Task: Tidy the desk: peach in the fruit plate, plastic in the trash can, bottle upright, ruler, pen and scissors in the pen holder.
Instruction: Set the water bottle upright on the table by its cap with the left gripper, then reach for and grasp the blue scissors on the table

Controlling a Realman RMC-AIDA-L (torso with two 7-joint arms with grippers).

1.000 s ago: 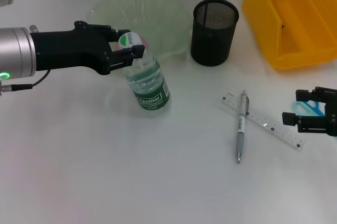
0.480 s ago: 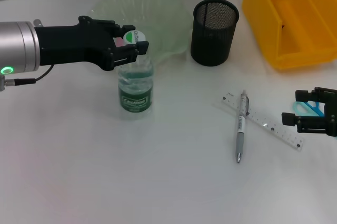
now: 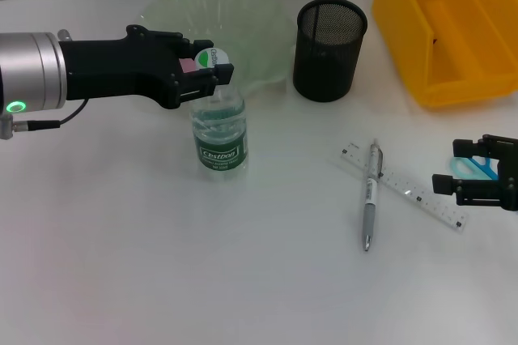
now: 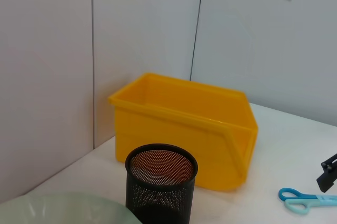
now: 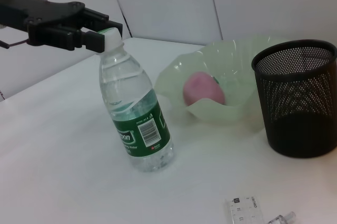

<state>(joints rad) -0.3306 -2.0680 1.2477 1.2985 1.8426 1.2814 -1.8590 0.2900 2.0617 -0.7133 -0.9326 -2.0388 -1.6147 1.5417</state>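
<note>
Right wrist view: my left gripper [image 5: 105,36] pinches the white cap of the clear, green-labelled plastic bottle [image 5: 134,119], tilted beside the pale green plate [image 5: 237,111], so I can stand it upright. Right gripper [image 3: 486,179] waits open beside the blue scissors [image 3: 469,167].

A slightly tilted bottle [image 5: 136,120] is gripped at its cap by the left tool [image 5: 97,32], beside the peach [image 5: 204,89] in the fruit plate [image 5: 231,109].

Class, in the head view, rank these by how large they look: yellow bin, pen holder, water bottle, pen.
1. yellow bin, partly cut off by the frame
2. pen holder
3. water bottle, close to the holder, so that pair is unsure
4. pen
</note>
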